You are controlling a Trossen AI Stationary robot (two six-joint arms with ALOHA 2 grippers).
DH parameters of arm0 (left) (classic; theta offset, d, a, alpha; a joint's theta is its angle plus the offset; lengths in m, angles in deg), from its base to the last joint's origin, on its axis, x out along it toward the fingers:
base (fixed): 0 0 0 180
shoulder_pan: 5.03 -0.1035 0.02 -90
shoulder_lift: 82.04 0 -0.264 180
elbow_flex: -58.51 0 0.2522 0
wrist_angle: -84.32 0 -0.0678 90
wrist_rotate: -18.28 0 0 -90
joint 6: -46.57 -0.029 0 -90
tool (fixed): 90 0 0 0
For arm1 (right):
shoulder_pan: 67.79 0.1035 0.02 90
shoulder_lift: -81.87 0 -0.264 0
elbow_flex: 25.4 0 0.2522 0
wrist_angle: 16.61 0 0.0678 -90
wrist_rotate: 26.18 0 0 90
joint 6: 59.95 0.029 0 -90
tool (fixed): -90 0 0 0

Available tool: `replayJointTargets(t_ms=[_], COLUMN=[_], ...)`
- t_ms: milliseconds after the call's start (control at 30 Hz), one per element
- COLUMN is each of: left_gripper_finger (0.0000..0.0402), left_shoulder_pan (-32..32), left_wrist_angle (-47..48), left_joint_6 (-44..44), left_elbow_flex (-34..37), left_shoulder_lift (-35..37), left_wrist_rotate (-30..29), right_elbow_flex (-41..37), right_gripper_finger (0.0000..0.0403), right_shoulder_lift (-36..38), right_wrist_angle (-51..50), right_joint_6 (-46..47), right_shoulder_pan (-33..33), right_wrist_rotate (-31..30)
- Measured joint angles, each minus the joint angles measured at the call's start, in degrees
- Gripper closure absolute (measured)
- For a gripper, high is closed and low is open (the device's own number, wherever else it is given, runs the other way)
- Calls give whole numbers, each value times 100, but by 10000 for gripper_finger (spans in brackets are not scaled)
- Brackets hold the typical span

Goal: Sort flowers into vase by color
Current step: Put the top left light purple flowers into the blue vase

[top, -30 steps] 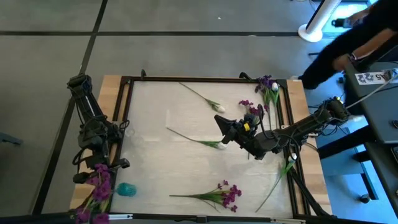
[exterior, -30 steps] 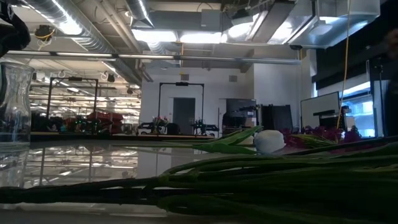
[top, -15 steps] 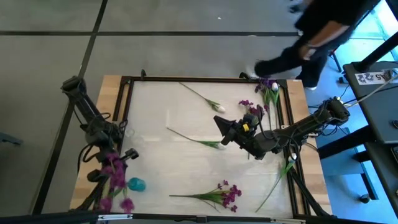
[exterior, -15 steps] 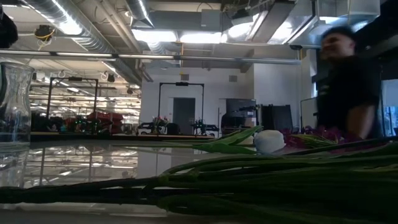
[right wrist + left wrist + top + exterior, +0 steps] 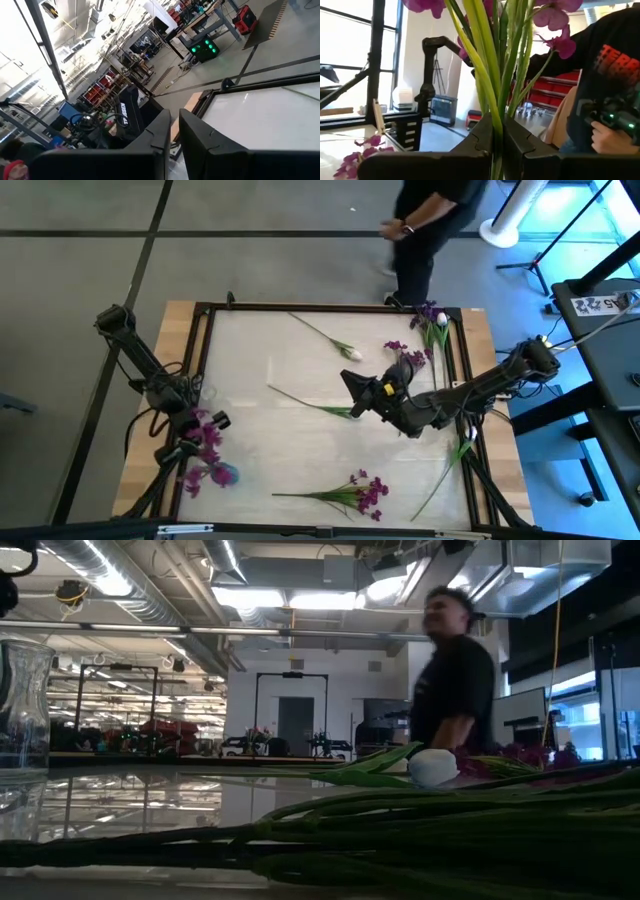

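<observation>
My left gripper (image 5: 192, 442) is shut on a bunch of purple flowers (image 5: 206, 432) over the table's left rim, near the front-left corner. The blooms (image 5: 555, 30) stand beyond the fingers. A glass vase (image 5: 25, 700) stands at the left in the low view. My right gripper (image 5: 350, 382) hovers shut and empty above the middle of the table, just beyond a white flower (image 5: 355, 413) that lies flat. More flowers lie flat on the table: a white one (image 5: 350, 352), a purple one (image 5: 366, 492) near the front edge and a purple one (image 5: 405, 356). My left gripper pinches several green stems (image 5: 496, 131) of the purple flowers between its two fingers. The stems run on past the fingertips (image 5: 482, 137) and fan out toward the blooms. The bunch is lifted clear of the table.
A purple and a white flower (image 5: 430, 316) lie at the far right corner, and a long green stem (image 5: 448, 466) lies along the right rim. A black frame (image 5: 330, 307) edges the table. A small teal thing (image 5: 224, 474) sits near the bunch. A person (image 5: 430, 220) walks past the far side.
My left gripper has swung from the front-left corner toward the table's far and right side and sunk, carrying the purple flowers in over the left rim. A person has walked along the far side from right to left.
</observation>
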Motion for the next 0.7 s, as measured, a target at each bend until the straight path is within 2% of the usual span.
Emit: replayJointTargets(t_ms=[167,367,533,600,700], left_gripper_finger=[350,296,267,260,253], left_shoulder_pan=[0,36,164,182,180], left_wrist_angle=[200,619,1006,1336,2443], left_joint_6=[-68,54,112,137,251], left_elbow_flex=[0,0,0,-28,-293], left_shoulder_lift=[-2,38,247,384,638], left_wrist_rotate=[-4,100,108,108,104], right_elbow_flex=[0,0,0,0,0], right_gripper_finger=[346,297,262,251,235], right_shoulder_lift=[-90,-95,-95,-95,-95], right_wrist_angle=[-35,-183,-265,-309,-387], right_joint_6=[0,-2,-3,-3,-21], right_shoulder_pan=[0,0,0,0,0], right_wrist_rotate=[-45,-161,-218,-221,-220])
